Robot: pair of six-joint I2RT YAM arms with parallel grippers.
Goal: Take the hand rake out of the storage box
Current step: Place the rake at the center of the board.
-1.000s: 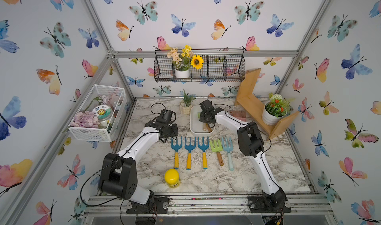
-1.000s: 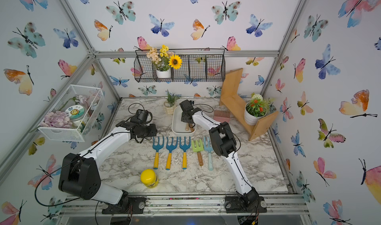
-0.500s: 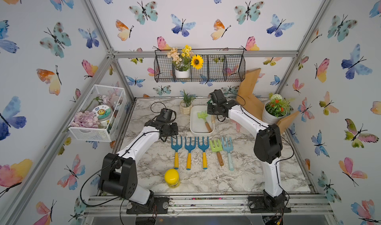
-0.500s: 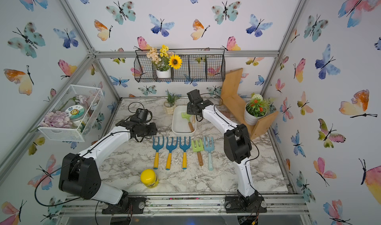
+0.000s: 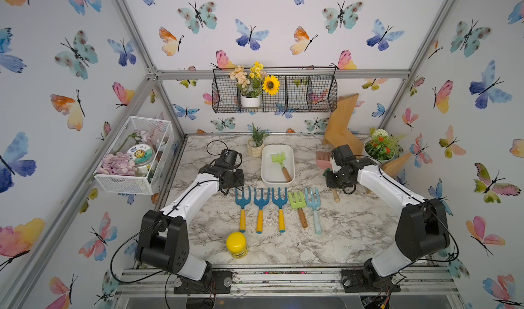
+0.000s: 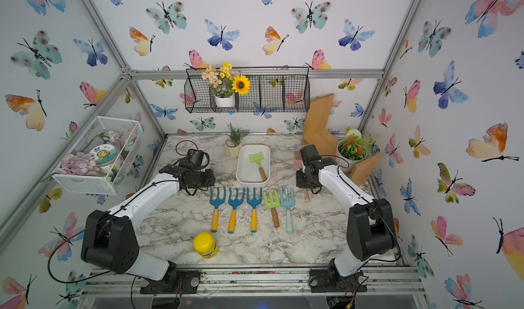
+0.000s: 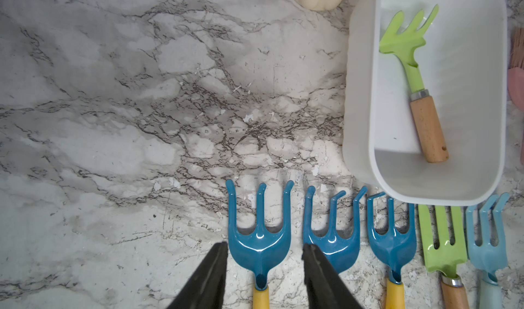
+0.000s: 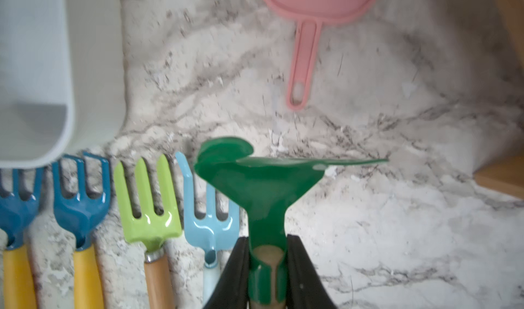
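The white storage box (image 5: 271, 171) (image 6: 247, 171) (image 7: 467, 95) (image 8: 34, 66) stands at the back middle of the marble table. A light green hand rake (image 5: 280, 163) (image 6: 259, 163) (image 7: 408, 49) with a wooden handle lies in it. My right gripper (image 8: 268, 238) (image 5: 336, 180) (image 6: 306, 180) is outside the box, to its right, shut on the neck of a dark green hand rake (image 8: 261, 185); its wooden handle end (image 5: 336, 197) pokes out below. My left gripper (image 7: 265, 246) (image 5: 232, 178) stands open over the leftmost blue fork (image 7: 259, 236), left of the box.
Several forks and rakes lie in a row (image 5: 279, 208) in front of the box. A pink brush (image 8: 306, 38) lies beyond the right gripper, a wooden stand with a flower pot (image 5: 380, 150) further right. A yellow jar (image 5: 236, 243) stands near the front, a small potted plant (image 5: 255, 147) beside the box.
My right arm has swung from over the storage box to the right of it, carrying the dark green rake down beside the row. The left arm has not moved.
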